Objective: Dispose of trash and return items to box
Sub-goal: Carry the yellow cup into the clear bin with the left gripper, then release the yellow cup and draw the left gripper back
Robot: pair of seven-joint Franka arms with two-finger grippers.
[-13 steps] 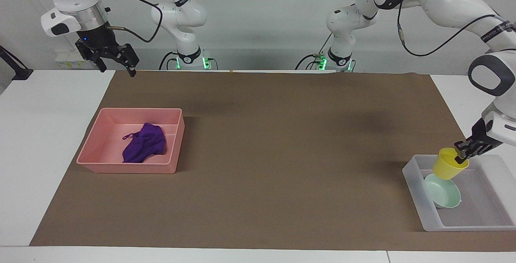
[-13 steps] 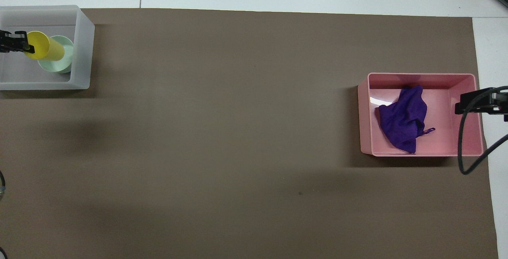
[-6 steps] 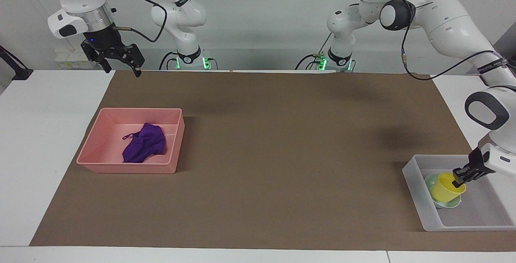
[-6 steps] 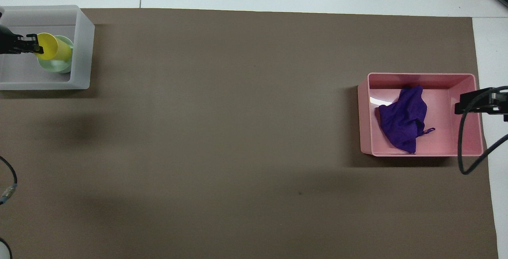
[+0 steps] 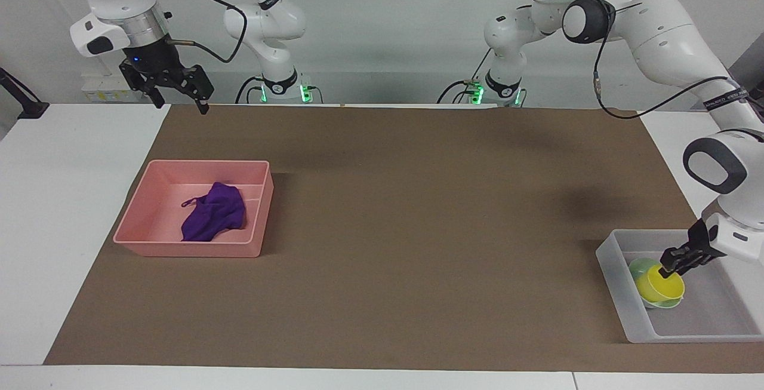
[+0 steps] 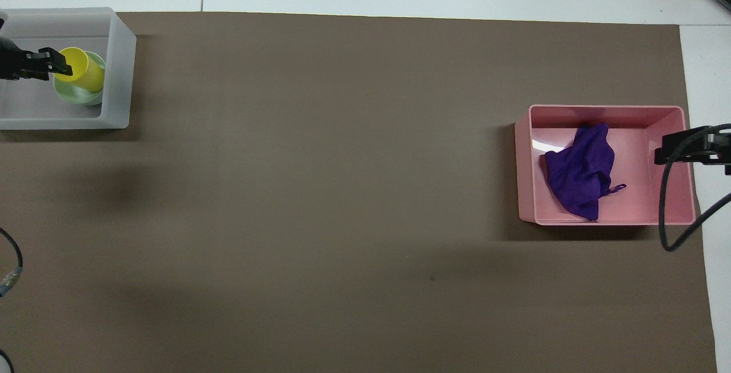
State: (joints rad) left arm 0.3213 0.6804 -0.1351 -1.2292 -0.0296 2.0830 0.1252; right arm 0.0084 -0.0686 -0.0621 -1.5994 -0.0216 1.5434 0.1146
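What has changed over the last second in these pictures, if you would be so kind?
The left tool has lowered the yellow cup from above the translucent box into the mint-green bowl inside it, and is now letting go of the cup's rim. The right tool, raised near the robots' edge of the table, barely shifted. The purple cloth and pink tray stayed put.

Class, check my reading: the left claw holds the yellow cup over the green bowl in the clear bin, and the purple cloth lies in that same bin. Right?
Not quite. The purple cloth lies in the pink tray, not the clear bin; the facing view shows it. The left claw is letting go of the yellow cup in the green bowl.
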